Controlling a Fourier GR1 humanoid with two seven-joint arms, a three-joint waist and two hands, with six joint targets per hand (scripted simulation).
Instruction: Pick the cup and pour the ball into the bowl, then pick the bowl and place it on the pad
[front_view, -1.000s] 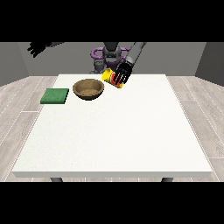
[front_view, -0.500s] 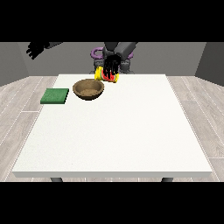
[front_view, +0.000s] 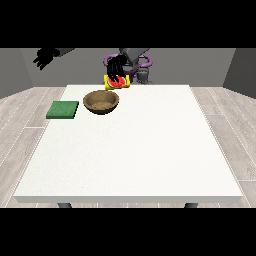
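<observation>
The hand at the view's right (front_view: 117, 70) was curled round the yellow cup (front_view: 116, 83), held tilted just behind the bowl (front_view: 102, 101); poured from there, the ball, not visible, risked missing the rim.

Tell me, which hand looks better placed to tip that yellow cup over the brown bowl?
The robot's left hand, seen at the view's right: its fingers already curl round the cup, just behind the bowl. The other hand hangs far off, past the table's edge.

One white table (front_view: 150, 160), one brown bowl (front_view: 102, 102), one green pad (front_view: 63, 109), one yellow cup (front_view: 117, 83), two black robot hands (front_view: 117, 67) (front_view: 45, 57)
</observation>
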